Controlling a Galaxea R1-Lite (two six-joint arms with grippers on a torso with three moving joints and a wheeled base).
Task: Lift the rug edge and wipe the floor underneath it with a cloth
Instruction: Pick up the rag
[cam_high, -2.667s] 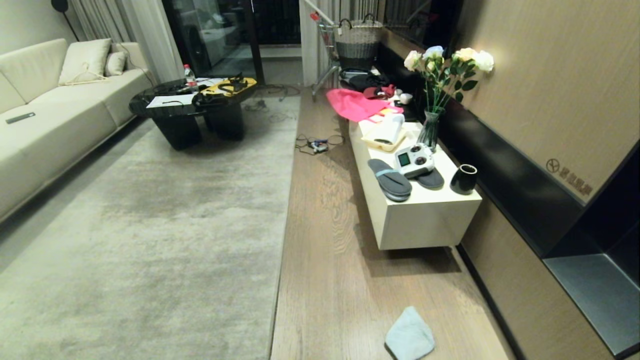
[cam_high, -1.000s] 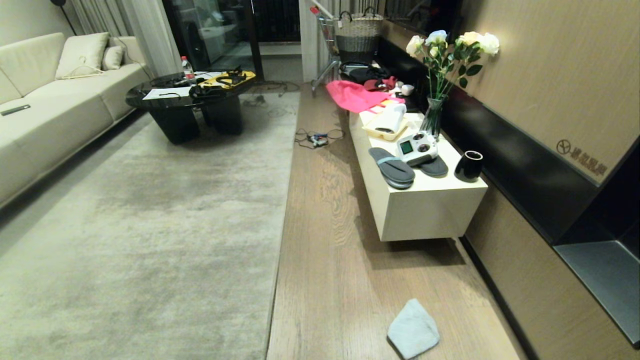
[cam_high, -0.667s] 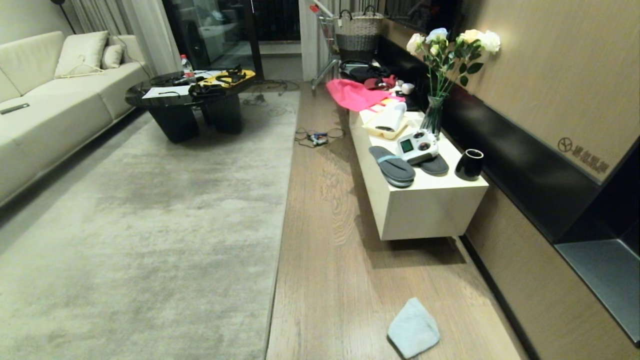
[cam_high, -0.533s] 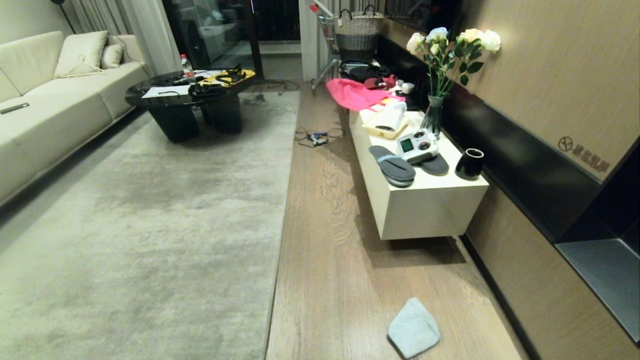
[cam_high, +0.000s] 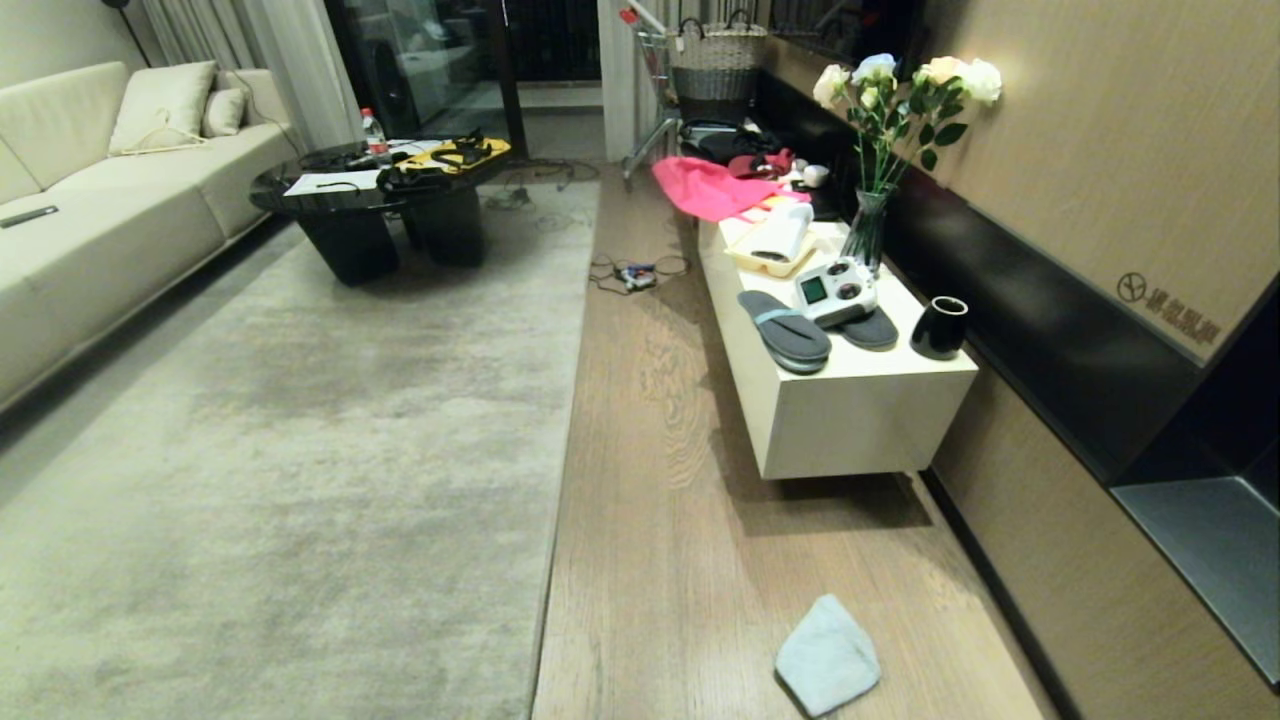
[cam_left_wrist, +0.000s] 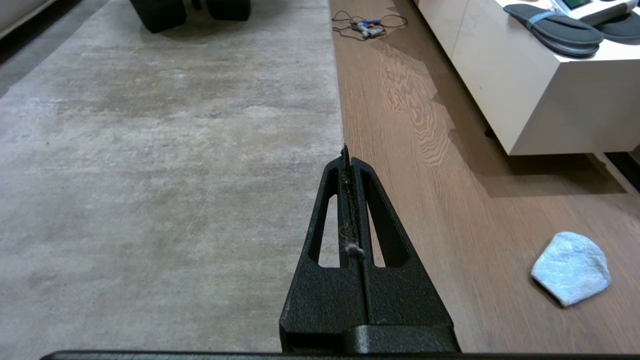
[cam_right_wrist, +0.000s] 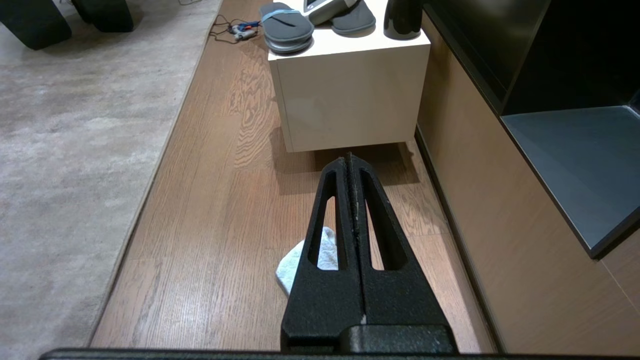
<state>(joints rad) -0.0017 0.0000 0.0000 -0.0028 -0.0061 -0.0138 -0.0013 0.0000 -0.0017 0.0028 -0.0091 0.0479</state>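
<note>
The rug edge (cam_high: 562, 480) runs straight and flat along the floor (cam_high: 660, 520) of light brown wood planks. The cloth (cam_high: 827, 655), small and pale blue, lies crumpled on the planks near the wall, apart from the rug. Neither arm shows in the head view. My left gripper (cam_left_wrist: 346, 150) is shut and empty, held above the rug edge (cam_left_wrist: 339, 100), with the cloth (cam_left_wrist: 571, 267) off to one side. My right gripper (cam_right_wrist: 349, 157) is shut and empty, above the floor. The cloth (cam_right_wrist: 292, 265) lies below it, partly hidden by the fingers.
A low white cabinet (cam_high: 850, 420) stands by the right wall, bearing slippers, a controller, a black cup and a flower vase. Cables (cam_high: 635, 280) lie on the planks further ahead. A black coffee table (cam_high: 380, 200) and a sofa (cam_high: 100, 230) are at the far left.
Between the oldest frame and a second ago the whole head view shifted, so the camera moved. Since then nothing has visibly changed.
</note>
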